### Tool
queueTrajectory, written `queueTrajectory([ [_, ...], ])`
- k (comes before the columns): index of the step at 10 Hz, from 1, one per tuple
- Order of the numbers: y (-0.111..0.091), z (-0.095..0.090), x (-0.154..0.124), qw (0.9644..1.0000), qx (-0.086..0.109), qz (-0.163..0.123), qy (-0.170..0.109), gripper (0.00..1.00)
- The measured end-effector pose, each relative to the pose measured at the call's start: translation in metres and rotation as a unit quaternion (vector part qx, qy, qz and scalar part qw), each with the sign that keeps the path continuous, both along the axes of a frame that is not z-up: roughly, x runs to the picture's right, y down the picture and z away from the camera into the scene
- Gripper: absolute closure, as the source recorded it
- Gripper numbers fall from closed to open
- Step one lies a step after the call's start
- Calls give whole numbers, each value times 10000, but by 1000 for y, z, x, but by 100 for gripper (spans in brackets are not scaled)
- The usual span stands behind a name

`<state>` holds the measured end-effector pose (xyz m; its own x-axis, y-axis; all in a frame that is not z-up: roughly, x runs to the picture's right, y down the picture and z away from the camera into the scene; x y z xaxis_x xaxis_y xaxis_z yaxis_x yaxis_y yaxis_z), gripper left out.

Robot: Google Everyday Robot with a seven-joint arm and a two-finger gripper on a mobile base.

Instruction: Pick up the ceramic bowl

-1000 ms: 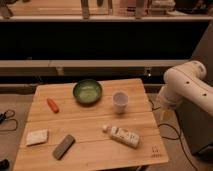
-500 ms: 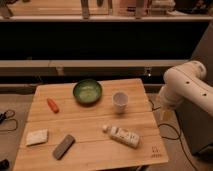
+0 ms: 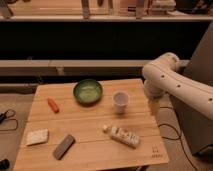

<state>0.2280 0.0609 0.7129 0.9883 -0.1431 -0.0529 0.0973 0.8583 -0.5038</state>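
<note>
The ceramic bowl [image 3: 88, 91] is round, shallow and glossy green with a paler inside. It sits upright at the back middle of the wooden table [image 3: 90, 125]. My white arm [image 3: 172, 82] bends in from the right. The gripper [image 3: 154, 106] hangs at the table's right edge, to the right of the bowl and beyond the white cup, holding nothing that I can see.
A small white cup [image 3: 120, 101] stands between bowl and gripper. An orange carrot-like piece [image 3: 53, 104] lies at the left. A pale sponge [image 3: 38, 136], a dark grey block [image 3: 64, 146] and a lying white bottle [image 3: 123, 135] are along the front. Cables [image 3: 7, 120] lie on the floor at the left.
</note>
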Motion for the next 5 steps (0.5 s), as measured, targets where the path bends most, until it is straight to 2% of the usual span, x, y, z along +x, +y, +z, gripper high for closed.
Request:
queueTrajectory([
  [3,-16,12,-23,9992,70,-402,-32,20],
  [5,-26,23,-51,9978,124,-638,-101,20],
])
